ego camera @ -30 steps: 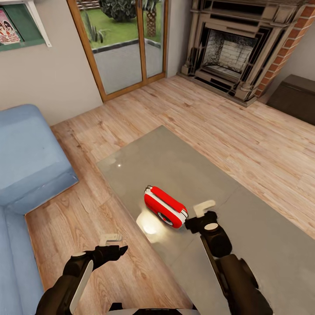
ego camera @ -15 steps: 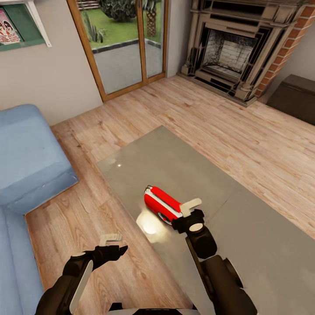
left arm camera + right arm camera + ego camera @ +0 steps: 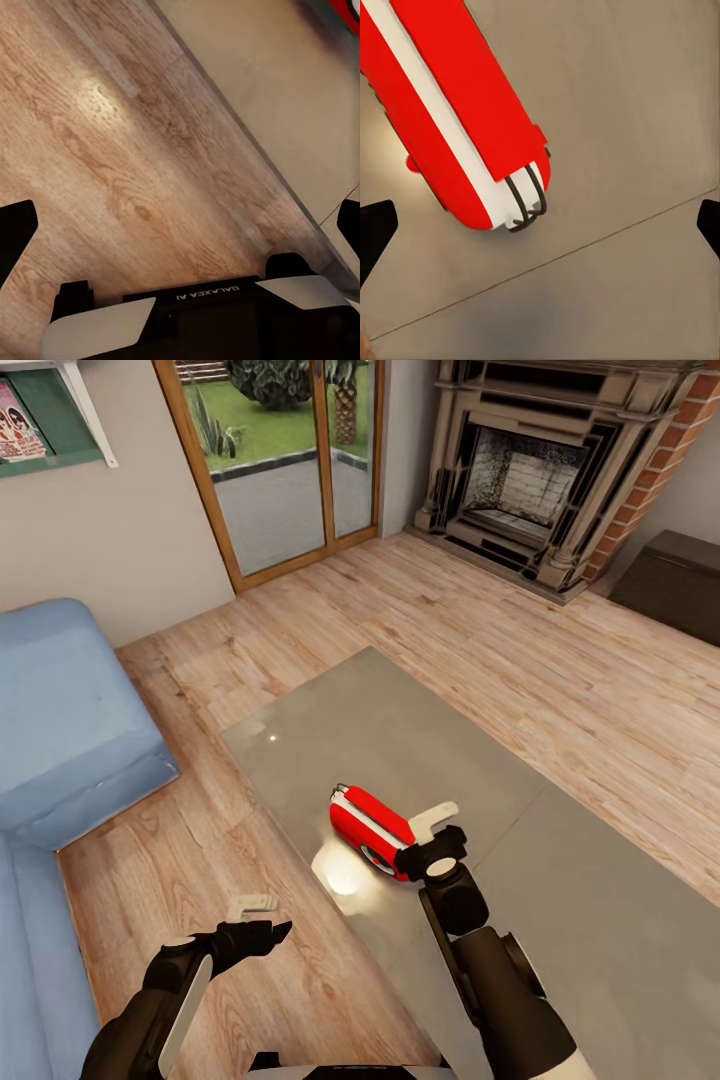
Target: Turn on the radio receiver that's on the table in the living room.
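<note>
Approach step in hand — right pincer (image 3: 432,838), fingers wide, hovers at the radio receiver (image 3: 372,828) lying mid-bench (image 3: 400,730), about 3 o'clock of it — next, press its switch.

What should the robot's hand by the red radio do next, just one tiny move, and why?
Probably ease the right tool a little closer and lower, onto the radio receiver. The radio lies on the table, and in the right wrist view its handle end sits between the wide-open fingers, not yet clearly touched. Its dial faces the robot, so a gentle nudge there seems the likeliest way to switch it on.
</note>
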`<state>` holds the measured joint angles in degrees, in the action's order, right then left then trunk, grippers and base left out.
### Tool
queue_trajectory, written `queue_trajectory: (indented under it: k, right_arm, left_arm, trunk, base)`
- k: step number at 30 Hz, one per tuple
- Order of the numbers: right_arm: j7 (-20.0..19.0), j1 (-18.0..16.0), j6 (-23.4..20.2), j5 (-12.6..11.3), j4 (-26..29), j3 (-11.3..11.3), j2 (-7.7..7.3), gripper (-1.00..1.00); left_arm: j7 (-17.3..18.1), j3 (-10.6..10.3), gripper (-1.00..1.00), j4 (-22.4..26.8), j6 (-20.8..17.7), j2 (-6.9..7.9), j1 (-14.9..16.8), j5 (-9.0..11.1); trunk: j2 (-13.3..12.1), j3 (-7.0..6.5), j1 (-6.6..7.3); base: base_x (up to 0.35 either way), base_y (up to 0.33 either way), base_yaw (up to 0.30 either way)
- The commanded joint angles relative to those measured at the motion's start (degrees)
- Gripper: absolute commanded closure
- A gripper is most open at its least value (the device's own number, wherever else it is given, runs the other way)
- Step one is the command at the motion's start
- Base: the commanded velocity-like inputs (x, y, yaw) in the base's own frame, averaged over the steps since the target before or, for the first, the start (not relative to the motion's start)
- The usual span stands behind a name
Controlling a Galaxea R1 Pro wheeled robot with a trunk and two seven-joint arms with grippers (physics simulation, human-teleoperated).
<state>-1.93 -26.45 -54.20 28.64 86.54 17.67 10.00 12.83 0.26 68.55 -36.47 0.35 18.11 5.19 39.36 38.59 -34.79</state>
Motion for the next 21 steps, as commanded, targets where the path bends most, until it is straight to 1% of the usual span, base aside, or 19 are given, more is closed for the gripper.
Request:
queue_trajectory:
  k: [1,4,7,8,10,11,13,14,15,18,21]
  right_arm:
    - [0.0,0.0,0.1,0.0,0.0,0.0,0.00,-1.00]
    - [0.0,-0.9,0.6,0.0,-0.4,0.0,0.00,-1.00]
    - [-0.1,-3.2,0.7,-0.1,-2.0,0.0,0.00,-1.00]
    - [-0.4,-4.7,0.8,-0.2,-3.3,0.0,0.00,-1.00]
    - [-1.1,-6.1,0.8,-0.2,-4.5,0.0,0.00,-1.00]
    - [-3.7,-8.8,0.7,-0.3,-6.5,0.0,0.00,-1.00]
    - [-6.3,-10.7,0.6,-0.4,-7.8,-0.1,0.00,-1.00]
    - [-8.2,-12.3,0.5,-0.4,-9.0,-0.2,0.00,-1.00]
    - [-10.7,-14.6,0.5,-0.4,-11.0,-0.4,0.00,-1.00]
    - [-11.9,-16.7,0.4,-0.4,-13.3,-0.5,0.00,-1.00]
    - [-12.3,-18.2,0.4,-0.5,-15.2,-0.5,0.00,-1.00]
  left_arm:
    - [0.0,0.0,-1.00,0.0,0.0,0.00,0.0,0.0]
    - [0.0,0.0,-1.00,0.0,0.0,0.00,0.0,0.0]
    - [0.0,0.0,-1.00,0.0,0.0,-0.05,0.0,0.0]
    - [0.0,0.0,-1.00,0.0,0.0,-0.06,0.0,0.0]
    - [0.0,0.0,-1.00,-0.1,0.0,-0.07,0.0,0.0]
    - [0.0,0.0,-1.00,-0.1,0.0,-0.05,0.0,0.0]
    - [0.0,0.0,-1.00,-0.1,0.0,-0.03,0.1,0.0]
    - [0.0,0.0,-1.00,-0.1,0.0,-0.02,0.1,0.0]
    - [-0.1,0.0,-1.00,-0.1,0.0,-0.01,0.0,-0.1]
    - [-0.1,0.0,-1.00,-0.1,0.0,-0.05,0.0,-0.1]
    - [-0.1,0.0,-1.00,-0.1,0.0,-0.05,0.0,-0.1]
  trunk:
    - [0.0,0.00,0.00]
    - [0.0,0.00,0.00]
    - [0.0,0.00,0.00]
    - [0.0,0.00,0.00]
    - [0.0,0.00,0.00]
    - [0.0,0.00,0.00]
    - [0.0,0.00,0.00]
    - [0.0,0.00,0.00]
    - [0.0,0.00,0.00]
    - [0.0,0.00,0.00]
    - [0.0,0.00,0.00]
  base:
    - [0.000,0.000,0.000]
    - [0.000,0.000,0.000]
    - [0.000,0.000,0.000]
    - [0.000,0.000,0.000]
    - [0.000,0.000,0.000]
    - [0.000,0.000,0.000]
    - [0.000,0.000,0.000]
    - [0.000,0.000,0.000]
    - [0.000,0.000,0.000]
    - [0.000,0.000,0.000]
    - [0.000,0.000,0.000]
